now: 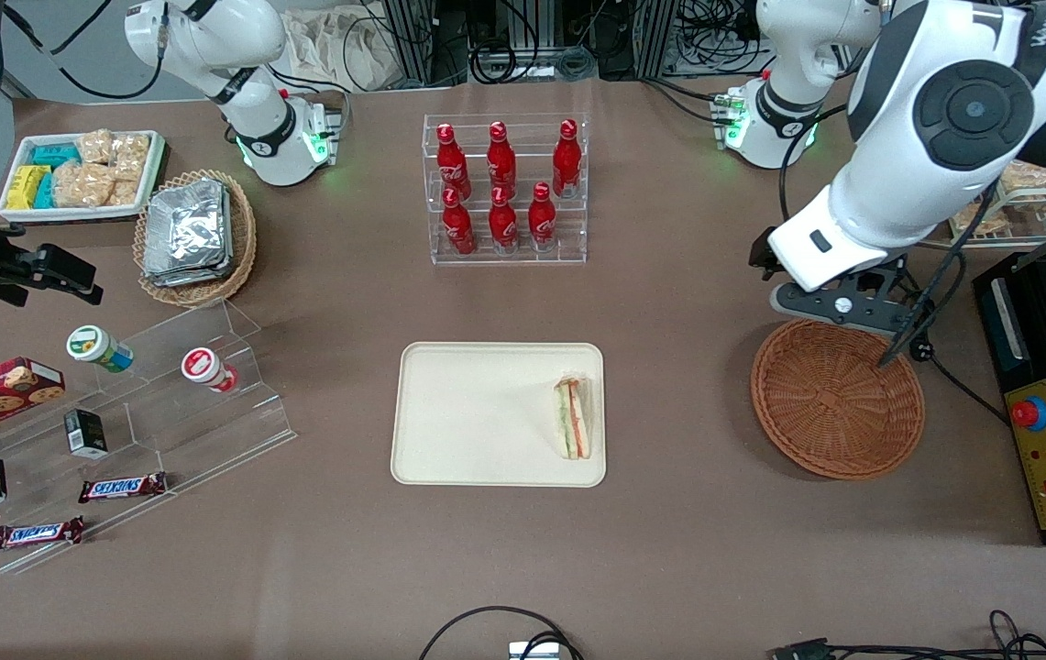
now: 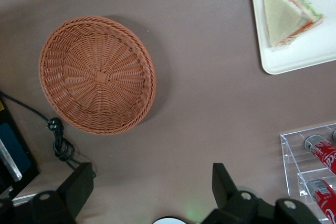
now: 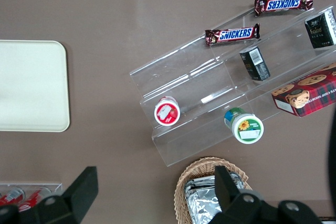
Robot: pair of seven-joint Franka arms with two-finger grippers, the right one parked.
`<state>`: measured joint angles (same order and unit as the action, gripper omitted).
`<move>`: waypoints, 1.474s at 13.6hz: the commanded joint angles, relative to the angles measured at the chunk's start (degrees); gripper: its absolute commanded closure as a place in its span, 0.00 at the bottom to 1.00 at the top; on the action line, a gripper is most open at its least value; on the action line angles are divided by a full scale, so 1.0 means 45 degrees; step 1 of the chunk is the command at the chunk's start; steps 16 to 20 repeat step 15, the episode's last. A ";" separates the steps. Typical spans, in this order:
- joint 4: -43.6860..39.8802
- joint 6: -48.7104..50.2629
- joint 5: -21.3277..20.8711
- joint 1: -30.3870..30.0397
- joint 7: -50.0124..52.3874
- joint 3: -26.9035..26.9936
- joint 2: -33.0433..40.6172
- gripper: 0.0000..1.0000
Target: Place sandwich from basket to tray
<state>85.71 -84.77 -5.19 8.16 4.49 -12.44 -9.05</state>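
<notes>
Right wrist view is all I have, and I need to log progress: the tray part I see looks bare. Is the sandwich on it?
Observer: Yes. The sandwich lies on the tray, at its edge toward the working arm's end.
Operator: Is anything in the basket?
Observer: No, the basket holds nothing.
Operator: Where is the end effector?
Observer: The end effector hangs open above the table beside the basket, holding nothing.

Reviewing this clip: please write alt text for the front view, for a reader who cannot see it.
The sandwich lies on the cream tray mid-table, at the edge nearest the empty wicker basket. The left arm's gripper hangs open above the basket's rim, holding nothing. A rack of red bottles stands farther from the camera than the tray.
</notes>
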 commanded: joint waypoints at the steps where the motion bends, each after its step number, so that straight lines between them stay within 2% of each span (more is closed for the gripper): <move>1: -0.0533 0.0303 -0.0136 -0.0600 -0.0236 0.0068 -0.0801 0.00; 4: 0.0166 0.0576 -0.0273 -0.1401 -0.0372 0.0166 -0.0901 0.00; 7: 0.1923 -0.0514 0.0039 -0.2493 -0.0333 0.0166 0.0074 0.00; 10: 0.3119 -0.0966 0.0372 -0.2615 -0.0275 0.0302 0.0916 0.00; 15: -0.0158 0.0477 0.0235 -0.2557 -0.0138 0.0264 -0.0917 0.00; 20: -0.0158 0.0477 0.0235 -0.2557 -0.0138 0.0264 -0.0917 0.00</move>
